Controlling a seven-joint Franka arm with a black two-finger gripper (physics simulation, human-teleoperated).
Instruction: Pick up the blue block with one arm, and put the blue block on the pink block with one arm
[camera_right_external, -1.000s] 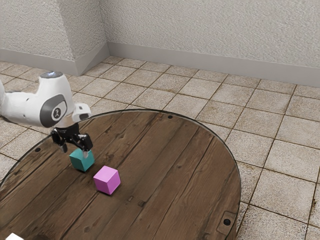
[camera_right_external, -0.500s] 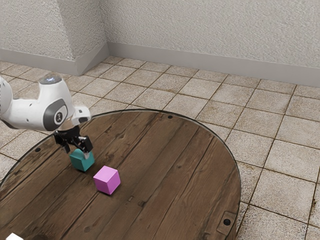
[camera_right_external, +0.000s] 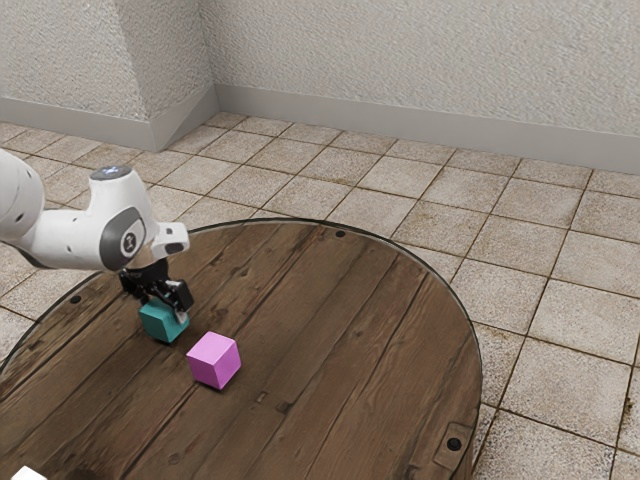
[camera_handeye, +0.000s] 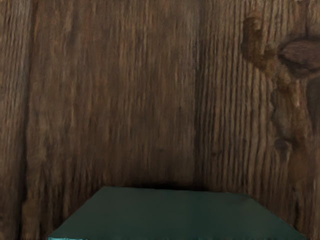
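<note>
Evidently the gripper (camera_right_external: 166, 303) sits low on the blue block (camera_right_external: 162, 322) (it renders teal) to grasp it; whether it has closed I cannot tell. The exterior view sets the block on the table (camera_right_external: 340, 320) near the pink block (camera_right_external: 213, 360); the wrist view gives its top face under the hand.

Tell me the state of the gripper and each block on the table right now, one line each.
gripper: down at the top of the blue block.
blue block: sitting on the table, not lifted.
pink block: sitting on the table, apart from the blue block, nothing on it.
</note>
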